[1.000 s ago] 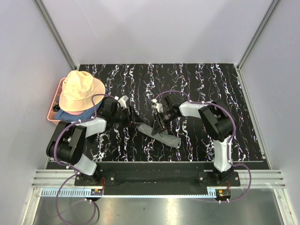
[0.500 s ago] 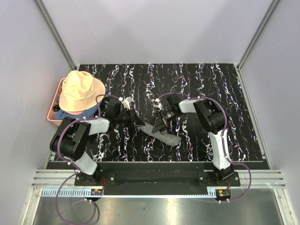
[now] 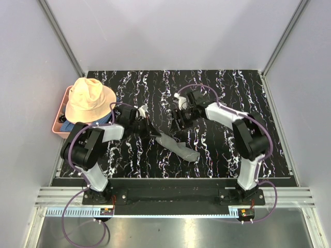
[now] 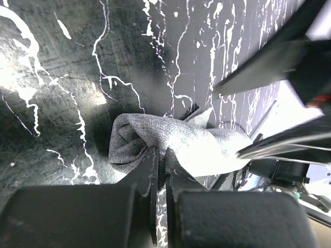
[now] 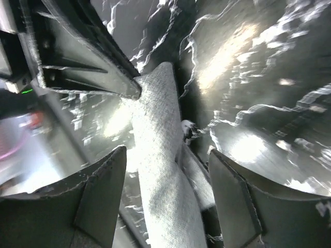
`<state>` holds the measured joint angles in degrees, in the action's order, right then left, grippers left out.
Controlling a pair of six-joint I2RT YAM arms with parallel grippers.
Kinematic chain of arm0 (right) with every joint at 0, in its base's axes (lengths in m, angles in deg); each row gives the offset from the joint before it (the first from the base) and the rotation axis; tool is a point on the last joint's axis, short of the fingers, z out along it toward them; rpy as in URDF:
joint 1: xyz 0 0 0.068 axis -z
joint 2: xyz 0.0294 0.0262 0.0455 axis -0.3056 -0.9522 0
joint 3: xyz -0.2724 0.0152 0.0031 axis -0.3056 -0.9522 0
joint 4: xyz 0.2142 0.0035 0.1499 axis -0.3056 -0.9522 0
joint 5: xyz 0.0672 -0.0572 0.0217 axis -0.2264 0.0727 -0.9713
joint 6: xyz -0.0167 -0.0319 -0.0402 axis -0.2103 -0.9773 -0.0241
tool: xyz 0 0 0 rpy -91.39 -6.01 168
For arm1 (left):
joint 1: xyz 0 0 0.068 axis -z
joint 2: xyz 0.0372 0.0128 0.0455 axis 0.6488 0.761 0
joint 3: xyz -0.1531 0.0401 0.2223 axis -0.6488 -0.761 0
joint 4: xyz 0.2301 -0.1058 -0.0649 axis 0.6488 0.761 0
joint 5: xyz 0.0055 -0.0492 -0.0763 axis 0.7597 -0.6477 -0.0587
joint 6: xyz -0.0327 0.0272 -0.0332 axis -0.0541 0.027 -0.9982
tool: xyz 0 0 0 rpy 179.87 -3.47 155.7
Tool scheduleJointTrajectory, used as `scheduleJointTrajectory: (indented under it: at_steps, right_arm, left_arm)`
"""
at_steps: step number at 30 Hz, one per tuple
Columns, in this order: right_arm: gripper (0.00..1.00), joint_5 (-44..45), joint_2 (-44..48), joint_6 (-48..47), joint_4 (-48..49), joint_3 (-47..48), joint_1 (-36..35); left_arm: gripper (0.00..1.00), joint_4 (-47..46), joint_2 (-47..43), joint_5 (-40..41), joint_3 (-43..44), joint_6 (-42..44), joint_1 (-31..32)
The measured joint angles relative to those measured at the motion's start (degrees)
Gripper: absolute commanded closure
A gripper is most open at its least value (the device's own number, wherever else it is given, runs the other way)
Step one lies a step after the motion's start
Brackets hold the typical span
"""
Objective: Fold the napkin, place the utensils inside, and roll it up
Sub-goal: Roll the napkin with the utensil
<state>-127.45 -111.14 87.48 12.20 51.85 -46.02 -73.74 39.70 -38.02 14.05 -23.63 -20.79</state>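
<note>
1. Standing by the rig, I judged the rolling step to be near its end. The napkin (image 3: 176, 146) lay as a tight, slanted roll near the middle of the table (image 3: 222, 88), between the two arms.
2. The left gripper (image 4: 160, 153) was pinched shut at the roll's upper-left end, seemingly nipping a thin fold of cloth.
3. The right gripper (image 5: 168, 152) hung spread wide over the roll, a finger to either side, gripping nothing.
4. The utensils were nowhere to be seen. I supposed they sat inside the roll, though I could not tell.
5. Next, I reckoned, the loose end needed tucking or pressing flat. Any let-go had to be gentle, lest the soft cloth spring open.
6. The napkin was mid-grey woven stuff, matte and slightly coarse, bunched into rounded folds at its end. The table was glossy black with white veins, glaring under the lights.
7. A peach floppy hat (image 3: 90, 101) sat on a pink tray (image 3: 58, 127) at the far left, well apart.
</note>
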Motion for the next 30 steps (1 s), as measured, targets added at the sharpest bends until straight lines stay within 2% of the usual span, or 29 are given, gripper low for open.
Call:
scheduleJointTrajectory:
  at_steps: [3, 6, 10, 14, 22, 30]
  right_arm:
    - [0.27, 11.5, 6.2, -1.6, 0.7, -1.9, -2.6]
    - [0.29, 25.0, 11.0, -3.9, 1.3, -4.5, -10.6]
    - [0.34, 36.7, 12.6, -6.2, 3.1, -8.0, -20.7]
    - [0.38, 42.2, 12.9, -7.8, 3.5, -10.7, -24.7]
    - [0.40, 46.0, 11.6, -9.6, 5.0, -11.5, -25.0]
    - [0.38, 48.7, 7.3, -10.1, 6.9, -11.5, -24.7]
  left_arm:
    - [1.00, 0.8, 1.2, 0.0, 1.1, -0.7, -0.3]
    - [1.00, 2.2, 2.5, -0.1, 2.5, -0.9, -0.6]
    - [1.00, 3.5, 3.4, -0.3, 3.5, -1.2, -1.0]
    - [1.00, 3.7, 4.0, -0.4, 4.0, -1.3, -1.6]
    - [1.00, 4.6, 4.4, -0.4, 4.9, -1.3, -1.8]
    - [0.76, 4.6, 4.4, -0.5, 5.4, -1.5, -1.9]
